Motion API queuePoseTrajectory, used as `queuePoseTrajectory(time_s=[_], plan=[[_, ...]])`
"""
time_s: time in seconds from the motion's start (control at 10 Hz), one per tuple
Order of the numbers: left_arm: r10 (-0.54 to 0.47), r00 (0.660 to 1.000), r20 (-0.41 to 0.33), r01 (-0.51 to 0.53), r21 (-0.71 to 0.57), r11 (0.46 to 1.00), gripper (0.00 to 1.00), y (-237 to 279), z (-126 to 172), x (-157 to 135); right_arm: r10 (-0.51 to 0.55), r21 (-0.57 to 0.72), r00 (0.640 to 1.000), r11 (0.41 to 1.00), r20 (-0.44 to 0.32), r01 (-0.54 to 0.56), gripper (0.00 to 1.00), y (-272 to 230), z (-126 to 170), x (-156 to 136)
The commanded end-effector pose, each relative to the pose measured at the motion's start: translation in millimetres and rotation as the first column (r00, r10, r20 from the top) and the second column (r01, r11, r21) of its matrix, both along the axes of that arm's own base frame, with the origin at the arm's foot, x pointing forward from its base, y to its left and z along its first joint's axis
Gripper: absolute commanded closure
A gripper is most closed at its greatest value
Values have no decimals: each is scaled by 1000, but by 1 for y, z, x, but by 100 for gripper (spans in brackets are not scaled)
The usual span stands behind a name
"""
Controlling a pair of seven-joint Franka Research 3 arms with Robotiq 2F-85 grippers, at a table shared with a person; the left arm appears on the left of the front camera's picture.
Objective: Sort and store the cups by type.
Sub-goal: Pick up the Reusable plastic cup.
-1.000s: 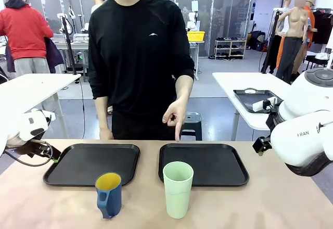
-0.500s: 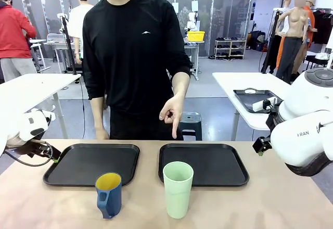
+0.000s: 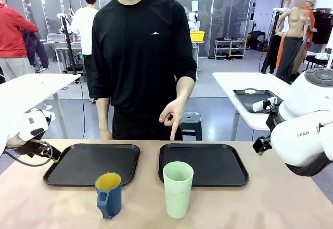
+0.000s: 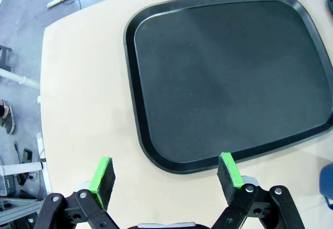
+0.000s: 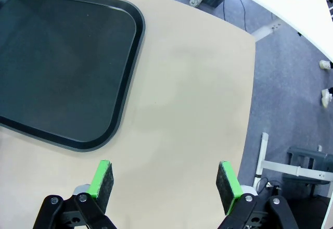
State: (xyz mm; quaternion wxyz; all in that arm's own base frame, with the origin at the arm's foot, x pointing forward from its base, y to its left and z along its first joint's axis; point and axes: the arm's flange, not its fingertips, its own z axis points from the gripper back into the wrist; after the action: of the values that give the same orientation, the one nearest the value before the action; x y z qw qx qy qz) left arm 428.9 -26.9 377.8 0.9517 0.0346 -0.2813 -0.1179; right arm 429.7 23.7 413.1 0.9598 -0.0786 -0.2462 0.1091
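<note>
The left end effector [image 4: 166, 176] hung with its jaws spread wide and nothing between the green pads [image 4: 103, 178], above bare table [image 4: 83, 83] just off the corner of the left tray [image 4: 229, 78]. The right end effector [image 5: 165, 181] was equally wide and empty, over the table beside the right tray [image 5: 57, 62]. Neither touched anything.

Both cups stood upright on the table, near its front edge. The blue cup [image 3: 109, 194] was just in front of the left tray, and the green tumbler [image 3: 177, 189] was just in front of the right one. The person's hand [image 3: 170, 115] pointed a finger down at the right tray's far rim.

No cup had been picked up yet, so the step in hand looked like the first reach. The finger seemed to mark the right tray as a target, though which cup it meant could not be told. A tall tumbler would likely tip easily, so a level side approach, a mid-height grip and a lift clear of the rim would suit.
</note>
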Motion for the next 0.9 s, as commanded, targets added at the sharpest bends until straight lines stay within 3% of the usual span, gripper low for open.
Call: queuePoseTrajectory(time_s=[0.0,0.3,0.5,0.8], plan=[[-5,1000,-3,5,6,1000,0,0,0,0,103,-2,995,995,19,-103,0,1,5,-7],[-5,1000,-3,5,6,1000,0,0,0,0,394,-139,919,909,-21,-393,0,8,17,-35],[-5,1000,-3,5,6,1000,0,0,0,0,579,-229,810,778,-98,-584,0,15,20,-53],[-5,1000,-3,5,6,1000,0,0,0,0,730,-251,631,579,-265,-775,0,18,20,-72]])
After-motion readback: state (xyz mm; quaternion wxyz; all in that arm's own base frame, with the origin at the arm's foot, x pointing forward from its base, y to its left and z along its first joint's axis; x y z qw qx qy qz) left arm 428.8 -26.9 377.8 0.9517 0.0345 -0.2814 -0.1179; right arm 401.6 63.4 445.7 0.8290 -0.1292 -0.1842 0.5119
